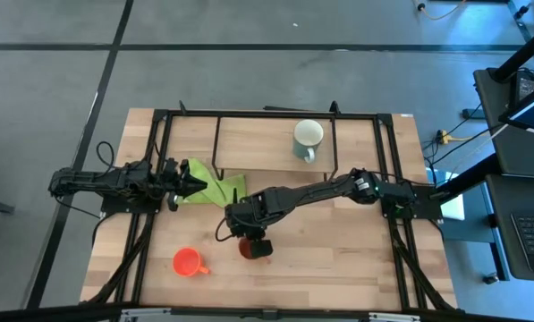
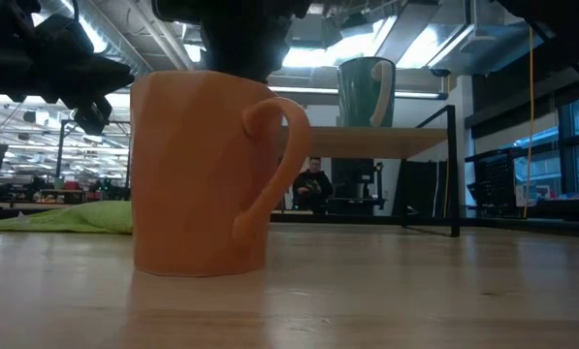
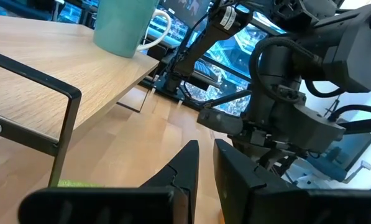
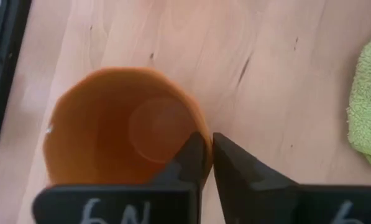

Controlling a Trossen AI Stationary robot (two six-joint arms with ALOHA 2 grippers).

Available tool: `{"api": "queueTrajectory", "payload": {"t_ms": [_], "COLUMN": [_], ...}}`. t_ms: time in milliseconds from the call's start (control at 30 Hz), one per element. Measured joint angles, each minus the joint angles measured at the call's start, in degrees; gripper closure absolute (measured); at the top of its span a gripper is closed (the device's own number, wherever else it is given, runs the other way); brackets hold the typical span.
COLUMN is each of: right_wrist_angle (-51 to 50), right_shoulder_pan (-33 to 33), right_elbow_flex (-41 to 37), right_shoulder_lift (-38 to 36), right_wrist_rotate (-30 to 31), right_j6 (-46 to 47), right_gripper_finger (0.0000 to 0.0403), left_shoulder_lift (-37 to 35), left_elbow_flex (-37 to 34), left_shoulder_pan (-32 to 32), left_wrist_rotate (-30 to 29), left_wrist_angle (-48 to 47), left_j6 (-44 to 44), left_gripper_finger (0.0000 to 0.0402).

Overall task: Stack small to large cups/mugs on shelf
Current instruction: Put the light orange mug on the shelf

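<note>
The brown-orange mug (image 1: 256, 249) (image 2: 197, 174) stands upright on the tabletop near the middle, its handle (image 2: 274, 165) out to one side. My right gripper (image 1: 249, 234) (image 4: 207, 158) is above it, shut on its rim. The pale green mug (image 1: 308, 139) (image 2: 367, 92) (image 3: 126, 25) stands on the light-wood shelf (image 1: 258, 143) (image 3: 61, 56). The small orange-red mug (image 1: 188, 262) sits on the table toward the near left. My left gripper (image 1: 195, 182) (image 3: 204, 174) is shut, raised over the lime-green cloth (image 1: 215, 189), touching nothing. My right gripper pinches the brown-orange mug's rim (image 4: 201, 127), one finger inside the cup and one outside against the wall. The fingers come from above, pointing down. The mug is upright with its base (image 2: 197, 267) on the tabletop.
The shelf's thin black legs (image 3: 64, 137) (image 2: 454, 174) stand on the table between the two arms. The lime-green cloth (image 2: 66, 215) (image 4: 368, 106) lies flat left of the brown-orange mug. A person (image 2: 313, 184) sits in the room beyond the table. Bare wood lies along the near edge.
</note>
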Motion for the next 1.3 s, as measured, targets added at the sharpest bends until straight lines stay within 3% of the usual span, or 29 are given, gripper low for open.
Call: {"api": "queueTrajectory", "payload": {"t_ms": [267, 467, 1000, 1300], "right_wrist_angle": [-1.6, -4.1, -6.2, -13.1], "right_shoulder_pan": [0.0, 0.0, 0.9, 4.5], "right_elbow_flex": [0.0, 0.0, 0.1, 0.1], "right_shoulder_lift": [0.0, 0.0, -0.2, -0.2], "right_wrist_rotate": [2.5, 6.0, 13.7, 19.0], "right_j6": [2.9, 9.2, 41.3, 53.1], "right_gripper_finger": [0.0343, 0.0366, 0.0372, 0.0355], "left_shoulder_lift": [0.0, 0.0, 0.0, 0.0], "left_elbow_flex": [0.0, 0.0, 0.0, 0.0], "left_shoulder_pan": [0.0, 0.0, 0.0, 0.0], "left_wrist_rotate": [0.0, 0.0, 0.0, 0.0], "left_wrist_angle": [0.0, 0.0, 0.0, 0.0], "left_j6": [2.8, 2.8, 2.9, 2.8], "left_gripper_finger": [0.0358, 0.0358, 0.0358, 0.0358]}}
